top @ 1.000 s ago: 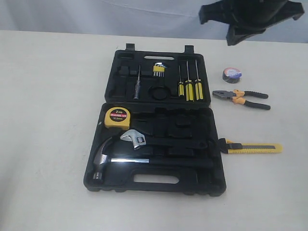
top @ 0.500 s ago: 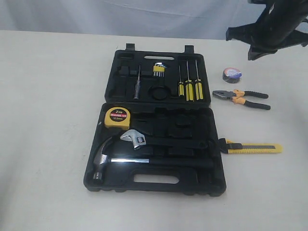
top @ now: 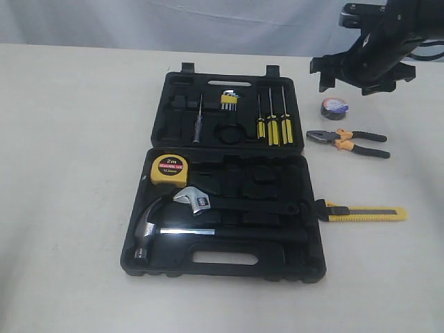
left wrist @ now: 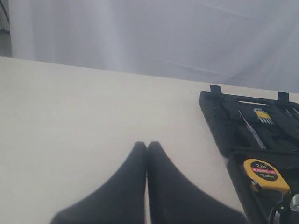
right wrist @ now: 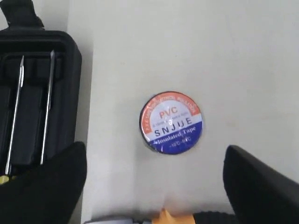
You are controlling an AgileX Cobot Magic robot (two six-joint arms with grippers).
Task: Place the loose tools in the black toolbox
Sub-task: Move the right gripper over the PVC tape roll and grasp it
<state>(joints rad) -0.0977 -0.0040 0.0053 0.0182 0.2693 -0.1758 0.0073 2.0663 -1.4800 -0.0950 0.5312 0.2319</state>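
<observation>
The black toolbox lies open mid-table, and the yellow tape measure sits in its near half. The small tape roll lies flat on the table right of the lid, the pliers just in front of it, and the utility knife by the box's right edge. My right gripper hovers open above the tape roll, its fingers wide on either side, holding nothing. My left gripper is shut and empty over bare table left of the toolbox.
A claw hammer and an adjustable wrench lie in the near half of the box. Yellow-handled screwdrivers and a hex key set sit in the lid. A grey backdrop closes off the far table edge.
My right gripper has come down from the top right to just above the tape roll, and its jaws have opened. The tools have not moved.
</observation>
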